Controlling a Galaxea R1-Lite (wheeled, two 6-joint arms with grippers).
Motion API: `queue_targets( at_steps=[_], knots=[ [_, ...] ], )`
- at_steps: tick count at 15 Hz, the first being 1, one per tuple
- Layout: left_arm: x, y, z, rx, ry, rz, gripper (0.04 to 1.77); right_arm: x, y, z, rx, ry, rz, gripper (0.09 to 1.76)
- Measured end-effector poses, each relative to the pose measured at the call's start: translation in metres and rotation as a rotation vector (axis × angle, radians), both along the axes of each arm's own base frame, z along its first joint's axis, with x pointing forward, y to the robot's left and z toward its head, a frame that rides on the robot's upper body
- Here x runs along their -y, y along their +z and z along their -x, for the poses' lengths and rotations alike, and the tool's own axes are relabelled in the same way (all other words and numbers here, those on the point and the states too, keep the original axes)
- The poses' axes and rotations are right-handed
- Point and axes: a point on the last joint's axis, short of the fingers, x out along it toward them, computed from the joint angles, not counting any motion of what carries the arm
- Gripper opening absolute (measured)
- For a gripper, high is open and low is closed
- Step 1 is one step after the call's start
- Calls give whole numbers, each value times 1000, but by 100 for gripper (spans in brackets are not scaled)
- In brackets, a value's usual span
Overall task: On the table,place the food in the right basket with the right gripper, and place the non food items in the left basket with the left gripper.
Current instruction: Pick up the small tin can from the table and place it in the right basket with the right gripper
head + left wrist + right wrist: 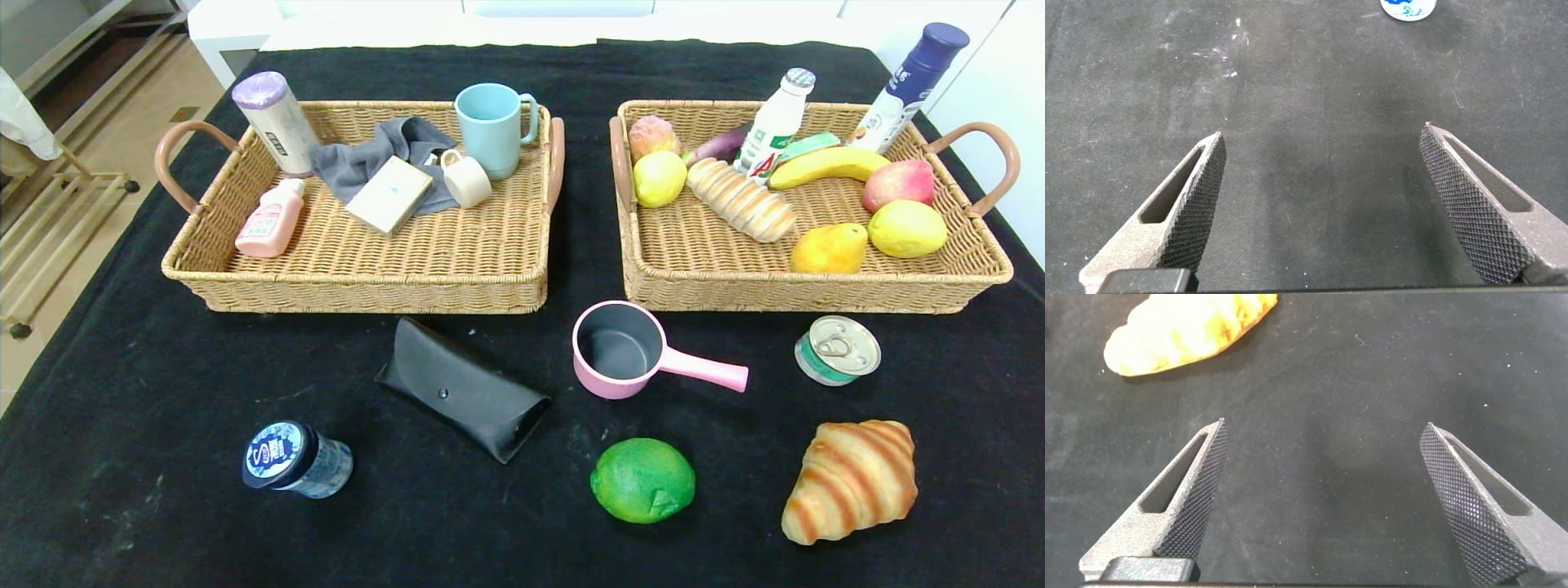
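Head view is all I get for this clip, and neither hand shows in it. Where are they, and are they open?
Observer: The left hand is open and empty, above the black cloth.
Operator: Anything close to it?
Observer: Only a white and blue thing at the frame's edge, likely the blue-lidded jar, well beyond the fingertips.
Operator: And the right one?
Observer: The right hand is open and empty too; the croissant lies ahead of it, untouched.
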Motion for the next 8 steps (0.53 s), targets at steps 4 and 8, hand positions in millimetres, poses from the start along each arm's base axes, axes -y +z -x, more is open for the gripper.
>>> queue_targets(
  at_steps=[4,8],
  knots=[
    [0,0,0,2,2,-1,172,0,0,0,-4,-12,-23,171],
    [1,23,5,101,-39,0,172,0,16,4,51,-22,-39,171]
  ],
)
